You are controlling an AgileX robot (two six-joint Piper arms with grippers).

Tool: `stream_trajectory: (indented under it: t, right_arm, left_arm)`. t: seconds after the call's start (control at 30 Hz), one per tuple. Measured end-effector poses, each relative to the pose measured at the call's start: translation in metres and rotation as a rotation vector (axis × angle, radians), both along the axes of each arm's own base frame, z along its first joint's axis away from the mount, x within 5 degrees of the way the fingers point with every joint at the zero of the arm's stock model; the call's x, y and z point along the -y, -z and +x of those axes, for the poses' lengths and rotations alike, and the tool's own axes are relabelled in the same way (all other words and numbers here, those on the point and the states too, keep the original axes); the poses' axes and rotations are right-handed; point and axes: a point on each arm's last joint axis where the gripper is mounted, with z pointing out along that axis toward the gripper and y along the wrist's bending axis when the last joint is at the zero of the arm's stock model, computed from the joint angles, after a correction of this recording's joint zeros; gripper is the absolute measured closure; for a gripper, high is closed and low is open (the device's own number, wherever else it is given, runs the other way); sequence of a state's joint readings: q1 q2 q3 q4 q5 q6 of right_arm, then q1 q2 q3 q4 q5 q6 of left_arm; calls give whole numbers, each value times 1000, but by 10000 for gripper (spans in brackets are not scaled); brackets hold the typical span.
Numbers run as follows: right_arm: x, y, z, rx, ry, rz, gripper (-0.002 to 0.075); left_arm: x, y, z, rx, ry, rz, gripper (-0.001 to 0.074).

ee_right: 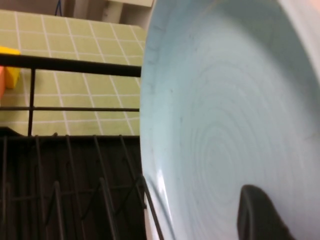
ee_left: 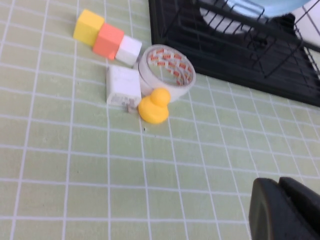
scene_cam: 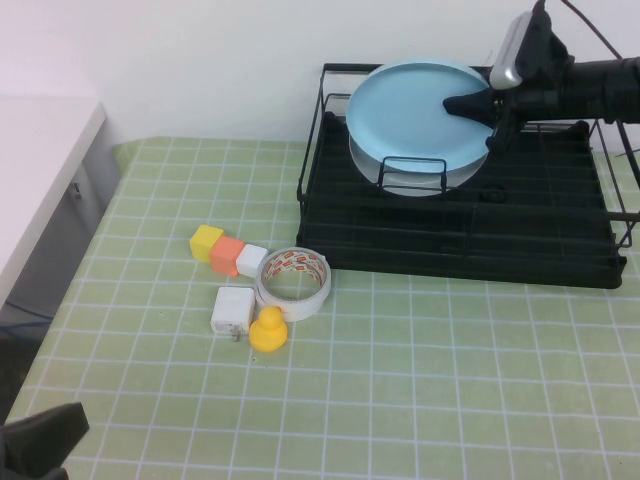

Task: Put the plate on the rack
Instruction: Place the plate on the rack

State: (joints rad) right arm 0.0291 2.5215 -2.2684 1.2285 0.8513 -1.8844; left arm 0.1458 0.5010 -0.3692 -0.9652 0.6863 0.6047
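The light blue plate [scene_cam: 415, 115] stands tilted on edge in the back left part of the black wire rack [scene_cam: 460, 250]. My right gripper [scene_cam: 468, 104] comes in from the right and is shut on the plate's right edge, with one finger across its face. In the right wrist view the plate [ee_right: 225, 115] fills the right half of the frame, with one finger [ee_right: 260, 215] on it and the rack wires [ee_right: 65, 190] below. A grey-white plate [scene_cam: 400, 178] shows just under the blue one in the rack. My left gripper [scene_cam: 45, 440] is shut and empty at the table's near left corner; it also shows in the left wrist view [ee_left: 282, 210].
On the green checked mat left of the rack lie a yellow block [scene_cam: 206, 241], an orange block [scene_cam: 227, 254], a white block [scene_cam: 250, 260], a tape roll [scene_cam: 293, 281], a white charger [scene_cam: 232, 310] and a yellow toy duck [scene_cam: 268, 329]. A white counter [scene_cam: 40, 160] is at far left.
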Motion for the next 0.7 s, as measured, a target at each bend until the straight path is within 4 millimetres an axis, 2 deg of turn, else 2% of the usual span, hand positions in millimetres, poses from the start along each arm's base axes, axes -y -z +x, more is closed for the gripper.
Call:
stream_trajectory:
  t: [0.1, 0.23, 0.33, 0.53, 0.7]
  right_arm:
    - [0, 1, 0, -1, -1, 5, 522]
    - [0, 0, 2, -9, 23, 25, 342]
    - [3, -2, 5, -25, 83, 55, 278]
    - [4, -11, 10, -30, 152, 127, 256]
    - [3, -31, 8, -70, 168, 203, 300]
  left_arm:
    - [0, 4, -1, -15, 4, -2, 735]
    - [0, 8, -1, -26, 4, -4, 735]
    - [1, 10, -2, -40, 17, -7, 735]
    - [3, 11, -4, -60, 46, -5, 735]
    - [2, 13, -5, -70, 51, 35, 735]
